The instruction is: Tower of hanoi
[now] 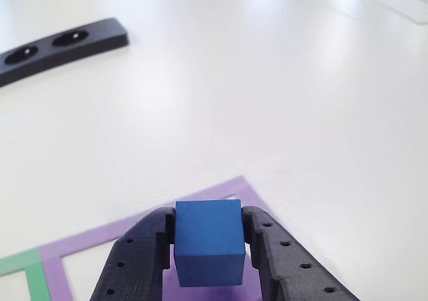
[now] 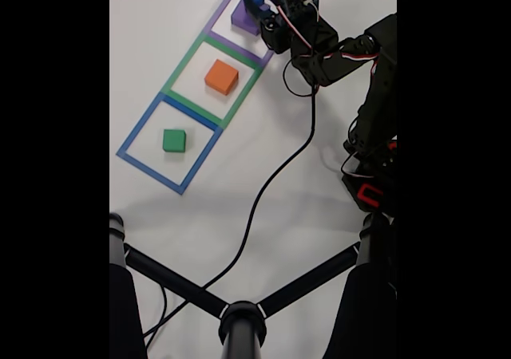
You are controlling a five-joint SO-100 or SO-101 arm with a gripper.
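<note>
**Blue cube clamped above purple outline**

The gripper (image 1: 208, 247) has both fingers closed against the blue cube (image 1: 208, 242), above the purple block (image 2: 242, 17) inside the purple tape outline (image 2: 227, 8). The salmon-orange block (image 2: 221, 76) occupies the green outline (image 2: 177, 65); the green block (image 2: 174, 140) occupies the blue outline (image 2: 137, 128).

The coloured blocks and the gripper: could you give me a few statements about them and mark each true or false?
1. The gripper is shut on the blue cube. True.
2. The orange block sits inside the blue tape square. False: it lies in the green tape square.
3. The green block lies in the blue tape square. True.
4. The blue cube is held over the green block. False: it is over the purple block.
</note>
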